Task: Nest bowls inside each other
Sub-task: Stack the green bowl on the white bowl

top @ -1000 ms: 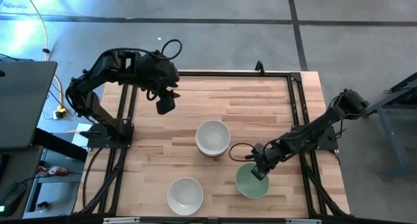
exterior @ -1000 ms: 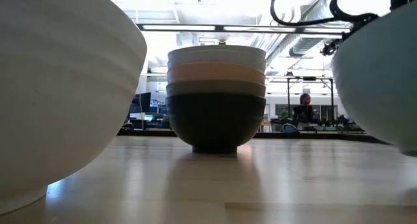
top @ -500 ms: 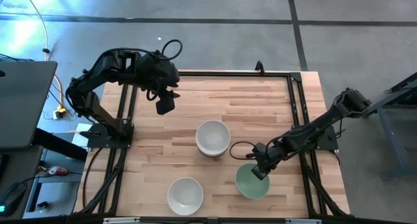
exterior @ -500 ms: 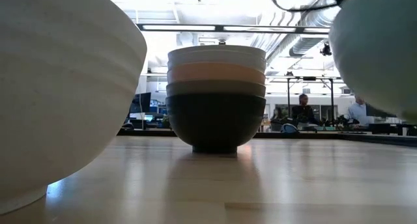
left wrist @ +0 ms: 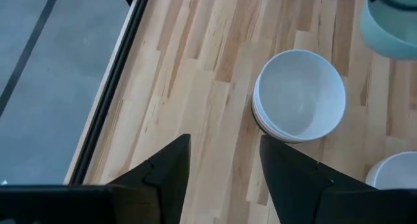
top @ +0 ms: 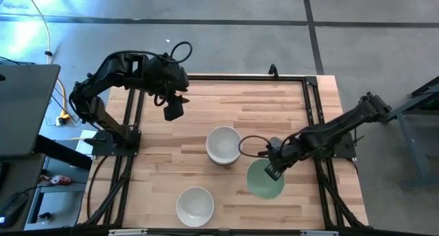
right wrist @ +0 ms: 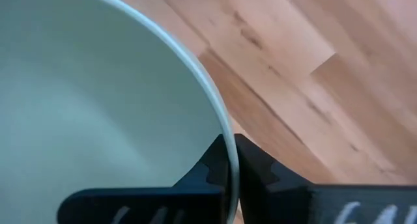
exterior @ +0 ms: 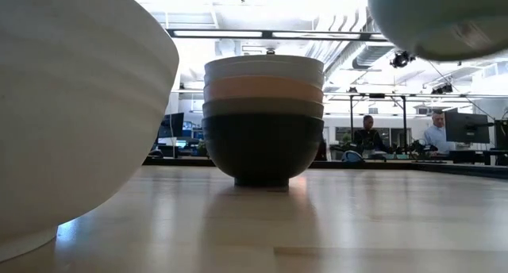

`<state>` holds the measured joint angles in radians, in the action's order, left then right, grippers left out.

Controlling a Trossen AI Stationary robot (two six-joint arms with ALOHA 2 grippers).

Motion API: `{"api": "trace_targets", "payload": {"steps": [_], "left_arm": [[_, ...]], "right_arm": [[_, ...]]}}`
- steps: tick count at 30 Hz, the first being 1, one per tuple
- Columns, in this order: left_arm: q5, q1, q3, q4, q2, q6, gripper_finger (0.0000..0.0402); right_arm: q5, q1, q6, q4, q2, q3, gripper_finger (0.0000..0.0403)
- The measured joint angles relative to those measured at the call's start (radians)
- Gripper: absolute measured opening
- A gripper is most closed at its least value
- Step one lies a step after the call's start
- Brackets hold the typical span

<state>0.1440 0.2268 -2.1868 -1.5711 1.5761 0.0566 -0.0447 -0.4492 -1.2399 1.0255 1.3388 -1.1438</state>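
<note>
A stack of nested bowls (top: pixel 223 145) stands mid-table, white on top; the low view shows white, peach, olive-grey and black layers (exterior: pixel 263 118). It also shows in the left wrist view (left wrist: pixel 300 96). A lone white bowl (top: pixel 195 206) rests near the front edge. My right gripper (top: pixel 273 171) is shut on the mint green bowl (top: pixel 265 182), held above the table to the right of the stack. My left gripper (left wrist: pixel 221 165) is open and empty above the far left of the table (top: pixel 175 109). My right gripper pinches the mint green bowl's rim (right wrist: pixel 226 149), one finger inside (right wrist: pixel 208 175) and one outside (right wrist: pixel 257 172). It holds the rim's far side, coming from above. The bowl is lifted clear of the table, its underside high in the low view (exterior: pixel 436 23).
A black frame rail (top: pixel 312 119) runs along the table's sides. Bare wood (top: pixel 254 105) lies behind the stack. People sit in the room far beyond the table (exterior: pixel 369 134).
My right gripper has risen with the mint green bowl, lifting it off the table, and has moved a little toward the stack. The bowl now hangs clear of the wood. The stack and the lone white bowl have stayed put.
</note>
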Motion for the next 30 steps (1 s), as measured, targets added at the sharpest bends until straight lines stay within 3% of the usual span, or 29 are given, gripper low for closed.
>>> {"api": "trace_targets", "payload": {"steps": [8, 18, 22, 26, 30], "left_arm": [[0.000, 0.000, 0.039, 0.003, -0.007, 0.001, 0.0173], [0.018, 0.028, 0.515, 0.011, -0.157, 0.037, 0.0173], [-0.002, 0.027, 0.703, 0.104, -0.235, 0.074, 0.0173], [-0.073, 0.002, 0.834, 0.246, -0.314, 0.119, 0.0173], [-0.080, -0.027, 0.903, 0.309, -0.366, 0.174, 0.0173]], "right_arm": [[0.019, 0.041, -0.005, 0.150, 0.000, -0.138, 0.0000], [0.041, 0.142, 0.011, 0.260, 0.000, -0.237, 0.0000], [0.076, 0.208, 0.069, 0.255, 0.000, -0.253, 0.0000], [0.098, 0.272, 0.144, 0.234, 0.000, -0.257, 0.0000], [0.098, 0.322, 0.175, 0.231, 0.000, -0.257, 0.0000]]}}
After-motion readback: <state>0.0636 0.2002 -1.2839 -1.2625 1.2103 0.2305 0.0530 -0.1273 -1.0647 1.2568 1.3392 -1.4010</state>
